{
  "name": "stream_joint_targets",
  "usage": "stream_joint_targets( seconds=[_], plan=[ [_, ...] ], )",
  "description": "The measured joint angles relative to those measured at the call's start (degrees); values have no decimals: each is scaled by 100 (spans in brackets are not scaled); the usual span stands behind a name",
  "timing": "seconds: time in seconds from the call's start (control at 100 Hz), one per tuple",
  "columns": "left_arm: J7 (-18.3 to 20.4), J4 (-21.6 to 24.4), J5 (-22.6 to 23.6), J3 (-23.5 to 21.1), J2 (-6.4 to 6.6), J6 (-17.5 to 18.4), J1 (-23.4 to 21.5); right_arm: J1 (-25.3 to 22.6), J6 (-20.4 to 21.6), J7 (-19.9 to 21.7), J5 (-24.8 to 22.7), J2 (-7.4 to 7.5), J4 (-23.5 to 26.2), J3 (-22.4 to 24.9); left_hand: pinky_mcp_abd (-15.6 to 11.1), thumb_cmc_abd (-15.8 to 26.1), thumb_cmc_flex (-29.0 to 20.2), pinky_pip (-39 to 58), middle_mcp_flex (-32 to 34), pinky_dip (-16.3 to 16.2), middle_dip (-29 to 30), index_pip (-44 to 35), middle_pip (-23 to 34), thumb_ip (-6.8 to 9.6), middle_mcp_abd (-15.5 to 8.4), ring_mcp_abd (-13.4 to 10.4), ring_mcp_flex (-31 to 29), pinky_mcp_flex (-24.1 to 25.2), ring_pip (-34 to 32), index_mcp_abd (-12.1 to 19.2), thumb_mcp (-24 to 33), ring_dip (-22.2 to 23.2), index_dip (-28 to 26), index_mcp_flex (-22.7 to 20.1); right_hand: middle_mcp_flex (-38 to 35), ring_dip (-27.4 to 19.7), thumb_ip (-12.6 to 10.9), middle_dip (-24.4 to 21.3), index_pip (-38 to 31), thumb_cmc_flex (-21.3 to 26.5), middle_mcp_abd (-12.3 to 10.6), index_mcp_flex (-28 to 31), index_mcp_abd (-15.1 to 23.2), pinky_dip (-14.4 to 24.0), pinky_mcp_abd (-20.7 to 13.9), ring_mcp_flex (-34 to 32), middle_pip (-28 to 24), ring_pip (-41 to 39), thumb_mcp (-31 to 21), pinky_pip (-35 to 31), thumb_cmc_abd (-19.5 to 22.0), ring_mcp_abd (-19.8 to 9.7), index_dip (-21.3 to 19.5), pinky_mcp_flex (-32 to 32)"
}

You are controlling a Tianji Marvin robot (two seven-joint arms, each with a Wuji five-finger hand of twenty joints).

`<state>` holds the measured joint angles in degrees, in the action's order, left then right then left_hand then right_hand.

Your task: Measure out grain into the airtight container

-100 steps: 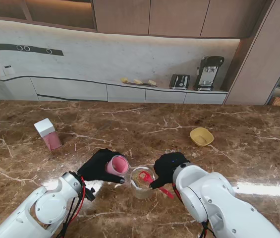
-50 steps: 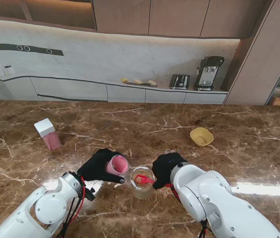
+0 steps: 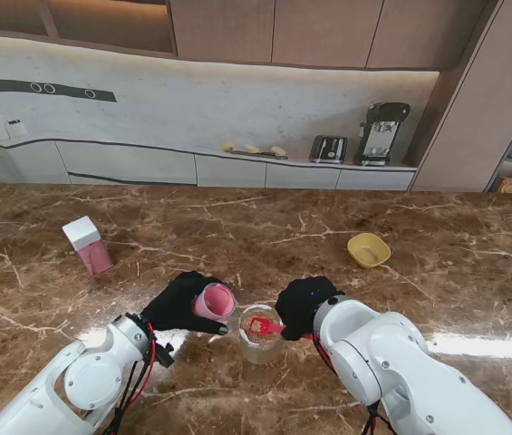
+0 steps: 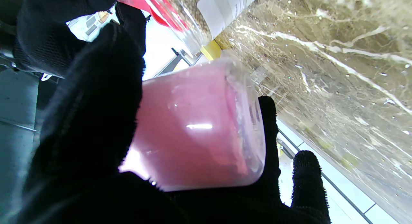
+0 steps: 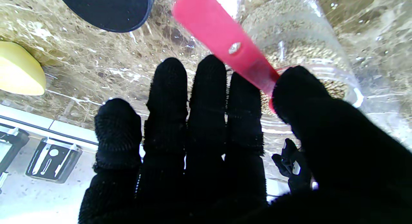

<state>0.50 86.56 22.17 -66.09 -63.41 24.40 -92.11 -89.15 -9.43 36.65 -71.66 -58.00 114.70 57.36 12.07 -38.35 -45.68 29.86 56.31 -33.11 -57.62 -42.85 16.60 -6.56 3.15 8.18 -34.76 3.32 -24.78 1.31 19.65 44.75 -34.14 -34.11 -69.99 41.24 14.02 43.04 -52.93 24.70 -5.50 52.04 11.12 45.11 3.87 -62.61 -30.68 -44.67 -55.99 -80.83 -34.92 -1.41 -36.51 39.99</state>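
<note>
From the stand, the black-gloved left hand (image 3: 181,303) grips a pink plastic cup (image 3: 212,302) just beside the clear grain-filled glass jar (image 3: 260,333) on the brown marble table (image 3: 265,227). The left wrist shows fingers (image 4: 90,98) wrapped around the cup. The right wrist shows the right hand (image 5: 206,143) pinching a red plastic scoop (image 5: 225,43) over the jar.

Bare marble table (image 3: 265,231) beyond the jar (image 3: 260,334), yellow bowl (image 3: 369,249) far right, pink box (image 3: 88,246) far left
</note>
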Motion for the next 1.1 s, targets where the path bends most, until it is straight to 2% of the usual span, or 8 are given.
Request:
stream_joint_targets(
  seconds=[0.18, 0.36, 0.46, 0.6, 0.72, 0.83, 0.98, 1.1],
  plan=[
    [-12, -8, 0, 3, -2, 5, 5, 15, -29, -50, -14, 3, 9, -34, 0, 0, 0, -1, 0, 0, 0, 0, 0, 0, 0, 0, 0, 0, 0, 0, 0, 0, 0, 0, -305, -381, 38, -370, 0, 78, 15, -124, 27, -480, 195, -798, 233, 447, -198, 140, 63, 59, -588, 848],
    [-13, -9, 3, 2, -3, 5, 5, 36, -94, -287, 124, 3, -99, -103, 0, 0, 0, -1, 0, 0, -1, 0, 0, 0, 0, 0, 0, 0, 0, 0, 0, 0, 0, 0, -499, 59, 40, -144, -56, 78, 26, -121, -117, -646, 184, -1018, -352, -607, -419, -237, -177, 42, -676, 1178],
    [-13, -9, 8, -1, -3, 4, 4, 36, -78, -357, 145, 3, -127, -111, 0, 0, 0, -1, 0, 0, -1, 0, 0, 0, 0, 0, 0, 0, 0, 0, 0, 0, 0, 0, -508, 185, 46, 102, -61, 338, 47, -109, -199, -646, 179, -1018, -482, -852, -421, -339, -367, 42, -413, 1178],
    [-20, -9, 13, -2, -4, 4, 2, -16, -103, -888, 160, -12, -197, -120, 0, 0, 0, -1, 0, 0, -1, 0, 0, 0, 0, 0, 0, 0, 0, 0, 0, 0, 0, 0, -453, 198, 46, 241, 36, 360, 49, -279, -317, -646, 174, -990, -471, -681, -177, -339, -345, 44, 51, 917],
    [-21, -11, 14, -4, -4, 5, 3, -119, -84, -828, 76, -53, -178, 2, 0, 0, 0, -1, 0, 0, -1, 0, 0, 0, 0, 0, 0, 0, 0, 0, 0, 0, 0, 0, 147, 413, 46, 371, 1028, -131, 57, -434, -395, -515, 72, -327, -477, -602, 72, -262, -123, 55, -386, 323],
    [-20, -13, 14, -4, -4, 6, 4, -183, -35, -791, -4, -54, -133, 71, 0, 0, 0, -1, 0, 0, -1, 0, 0, 0, 0, 0, 0, 0, 0, 0, 0, 0, 0, 0, 705, 431, -423, 436, 1819, -333, 66, -625, -464, -442, 18, 259, -477, -595, 233, -39, -54, 51, -795, -177],
    [-21, -15, 14, -4, -5, 10, 4, -227, 262, -599, -127, -49, -55, 186, 0, 0, 0, -1, 0, 0, -1, 0, 0, 0, 0, 0, 0, 0, 0, 0, 0, 0, 0, 0, 1920, 479, -454, 488, 2530, -426, 28, -1178, -551, -233, -58, 1518, -266, -126, 549, 749, -54, 39, -803, -1288],
    [-22, -16, 14, -4, -5, 13, 4, -212, 311, -340, -457, -38, -2, 159, 0, 0, 0, -1, 0, 0, -1, 0, 0, 0, 0, 0, 0, 0, 0, 0, 0, 0, 0, 0, 2461, 479, -455, 488, 2614, -422, 68, -1115, -610, 56, -107, 2157, -108, 149, 646, 1367, -146, -2, -803, -1778]
  ],
)
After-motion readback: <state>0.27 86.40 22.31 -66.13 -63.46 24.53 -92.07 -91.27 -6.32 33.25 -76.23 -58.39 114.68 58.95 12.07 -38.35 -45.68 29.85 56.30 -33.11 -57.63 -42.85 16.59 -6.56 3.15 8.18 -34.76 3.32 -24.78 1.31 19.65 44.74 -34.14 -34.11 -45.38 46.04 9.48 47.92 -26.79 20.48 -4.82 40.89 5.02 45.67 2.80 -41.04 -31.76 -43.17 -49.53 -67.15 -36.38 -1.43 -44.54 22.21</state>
